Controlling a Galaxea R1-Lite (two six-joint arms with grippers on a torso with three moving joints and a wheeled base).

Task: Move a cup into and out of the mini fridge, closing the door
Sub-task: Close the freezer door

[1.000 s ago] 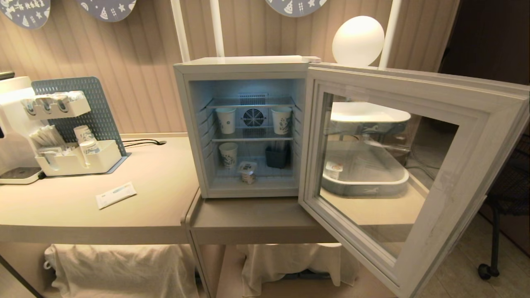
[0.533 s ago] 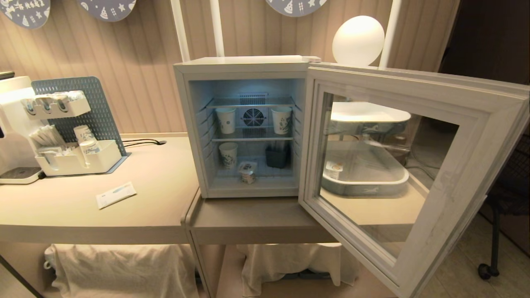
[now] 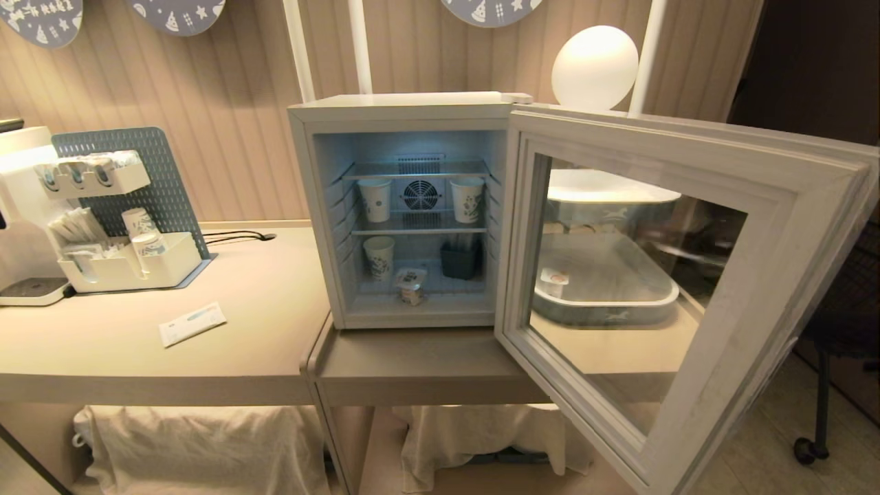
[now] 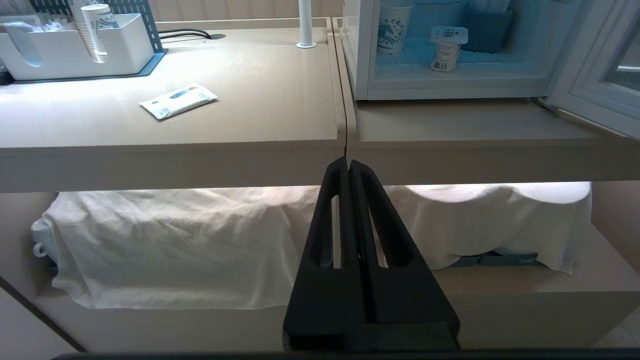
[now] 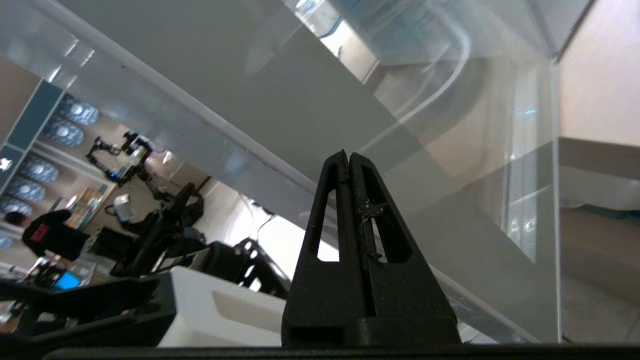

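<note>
The right gripper (image 5: 348,156) had its fingers pressed together with nothing between them, its tips close against the outer glass of the door (image 3: 680,275), while the left gripper (image 4: 347,162), likewise pinched together and empty, hung low in front of the table (image 4: 200,125) edge, well away from the work. From where I stood the cup (image 3: 411,285) sat on the floor of the mini fridge (image 3: 405,110), near the front and roughly in the middle, with a paper cup (image 3: 379,256) just behind it to the left and a dark holder (image 3: 459,260) behind to the right. I judged the cup-in part done and the door-closing step in hand: the door stood swung wide on its right-hand hinge, its free edge jutting out past the table front. The next move looked to call for a steady push on the outer face, following the door's arc round to the cabinet. There was open room along that sweep over the bare shelf top in front of the fridge; the tray (image 3: 605,302) seen through the glass lay behind the door, out of its path
</note>
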